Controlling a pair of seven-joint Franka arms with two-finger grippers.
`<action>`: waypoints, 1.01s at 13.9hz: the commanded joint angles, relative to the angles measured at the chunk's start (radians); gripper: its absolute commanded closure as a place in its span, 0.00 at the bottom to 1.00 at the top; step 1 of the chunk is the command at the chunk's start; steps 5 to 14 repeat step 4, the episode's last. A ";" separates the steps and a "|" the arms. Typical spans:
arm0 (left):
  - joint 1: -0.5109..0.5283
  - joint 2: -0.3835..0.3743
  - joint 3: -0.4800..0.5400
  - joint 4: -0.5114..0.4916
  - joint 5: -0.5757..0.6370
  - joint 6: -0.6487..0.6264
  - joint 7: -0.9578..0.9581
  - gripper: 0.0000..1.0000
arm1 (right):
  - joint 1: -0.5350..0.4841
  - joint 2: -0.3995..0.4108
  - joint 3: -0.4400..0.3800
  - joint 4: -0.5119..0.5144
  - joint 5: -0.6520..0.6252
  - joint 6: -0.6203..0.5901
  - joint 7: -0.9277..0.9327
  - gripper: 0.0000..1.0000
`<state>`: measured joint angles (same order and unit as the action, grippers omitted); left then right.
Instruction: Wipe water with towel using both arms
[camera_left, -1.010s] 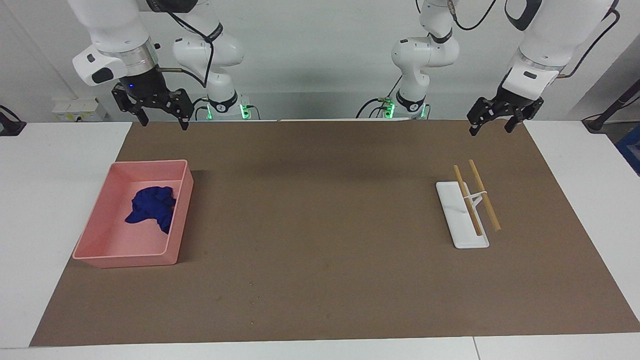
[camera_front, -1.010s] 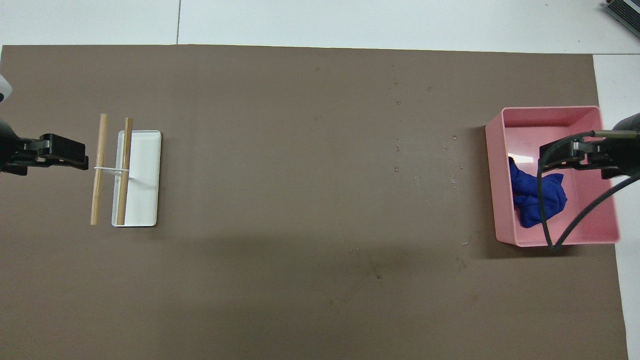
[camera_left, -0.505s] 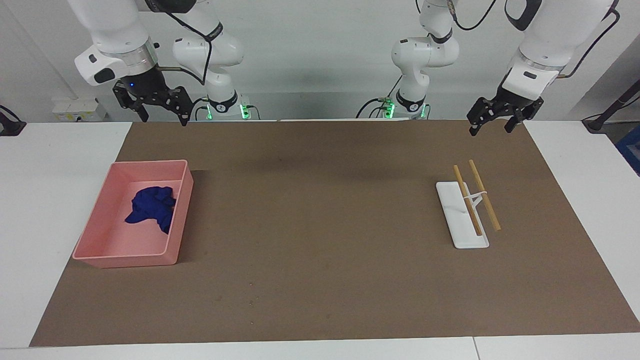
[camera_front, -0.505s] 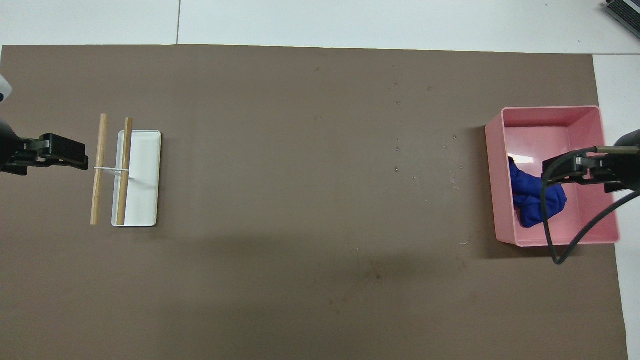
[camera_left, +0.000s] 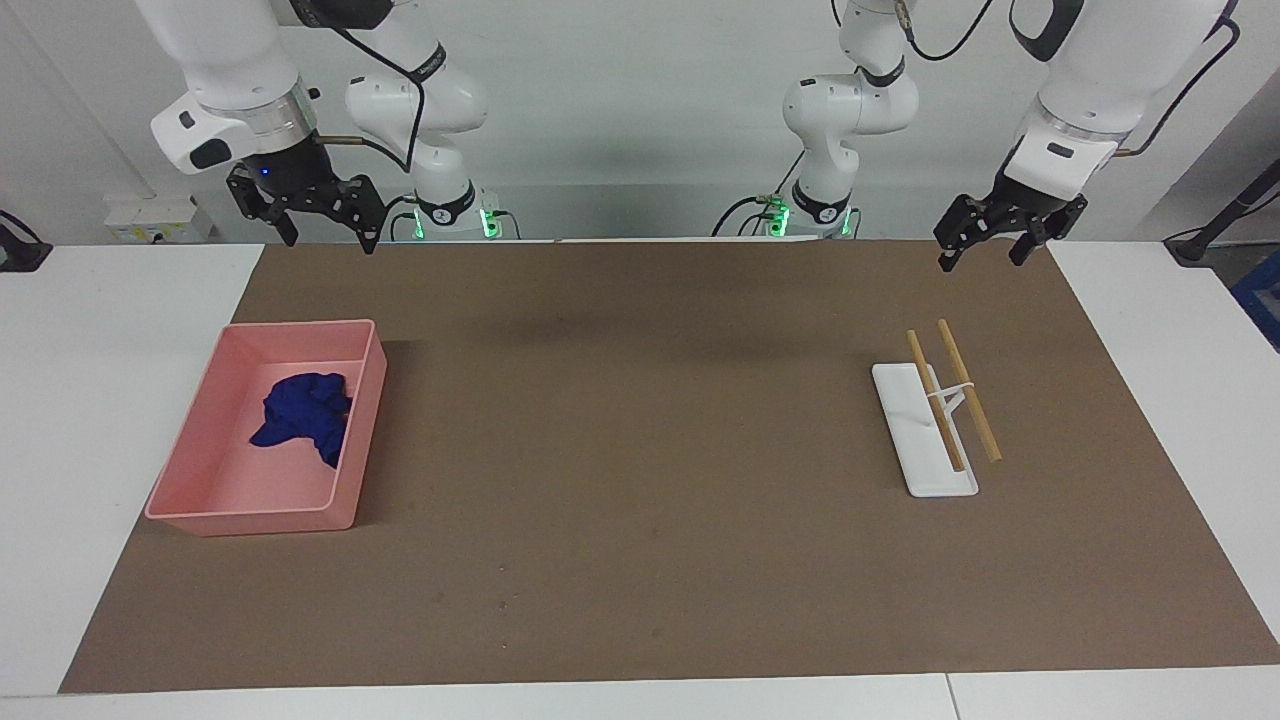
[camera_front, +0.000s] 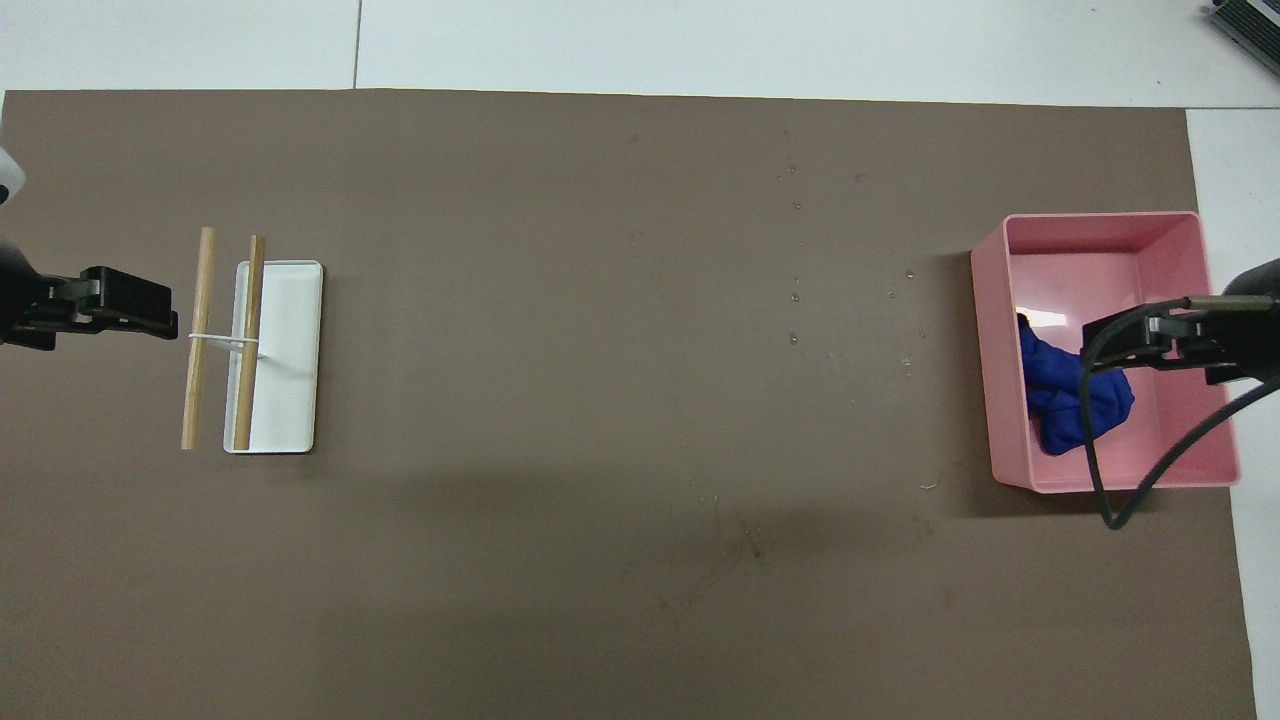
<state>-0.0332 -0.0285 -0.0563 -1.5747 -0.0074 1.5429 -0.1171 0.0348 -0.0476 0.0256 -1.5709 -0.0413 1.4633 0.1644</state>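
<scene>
Towel (camera_left: 303, 414) lies crumpled in the pink bin (camera_left: 352, 450) at the right arm's end | right tool (camera_left: 320, 238) high, open, empty | left tool (camera_left: 981, 247) waits open, empty | risk: you catch the bin wall reaching in, or lift only a loose fold that slips.

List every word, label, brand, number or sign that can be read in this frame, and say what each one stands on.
None can be read.
Round marks on the black collars at the two arm bases: too small to read.
Pink bin, blue towel, white tray, wooden sticks, brown mat: no writing shows.
</scene>
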 joint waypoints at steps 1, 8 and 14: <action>-0.010 -0.016 0.009 -0.010 -0.013 0.008 -0.010 0.00 | 0.008 -0.028 -0.006 -0.037 -0.002 0.051 -0.020 0.00; -0.010 -0.016 0.009 -0.010 -0.013 0.008 -0.010 0.00 | 0.008 -0.029 -0.001 -0.037 0.000 0.051 -0.020 0.00; -0.010 -0.016 0.009 -0.010 -0.013 0.008 -0.010 0.00 | 0.008 -0.029 -0.001 -0.037 0.000 0.051 -0.020 0.00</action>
